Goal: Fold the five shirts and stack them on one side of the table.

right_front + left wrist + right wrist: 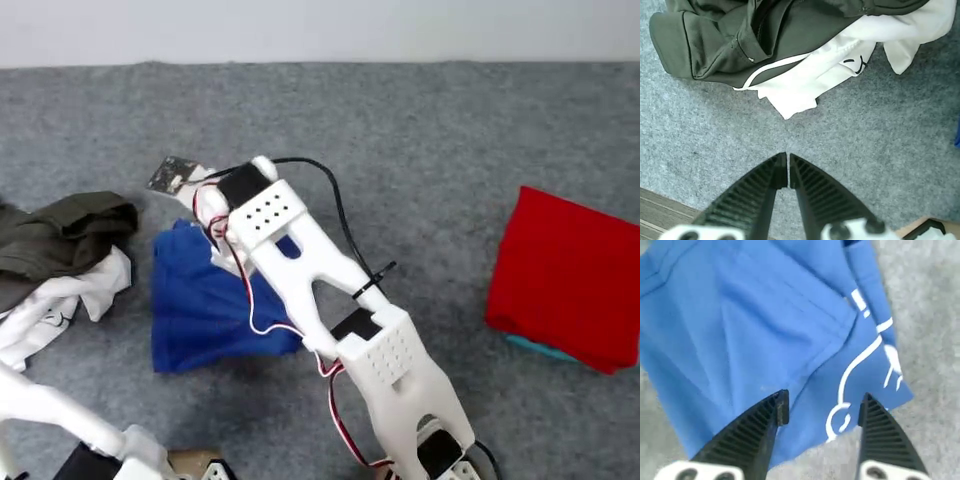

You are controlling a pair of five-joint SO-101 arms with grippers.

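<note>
Right wrist view: the right gripper [824,404] is hovering, fingers apart, over the blue shirt [765,325], which in the high view is lying left of centre on the surface [430,130]. The left gripper [788,165] is sitting, fingers together, near the white shirt [810,75]. For a clean fold, I'd say the right one should be pinching a single edge, not bunched layers.

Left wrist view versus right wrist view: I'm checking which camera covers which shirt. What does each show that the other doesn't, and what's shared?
Left wrist, not right: the olive shirt crumpled on the white shirt; the left gripper, shut. Right wrist, not left: the white print on the blue shirt, under the open right gripper. Shared: the grey table cover; a blue sliver at the left wrist view's edge may be that shirt.
</note>
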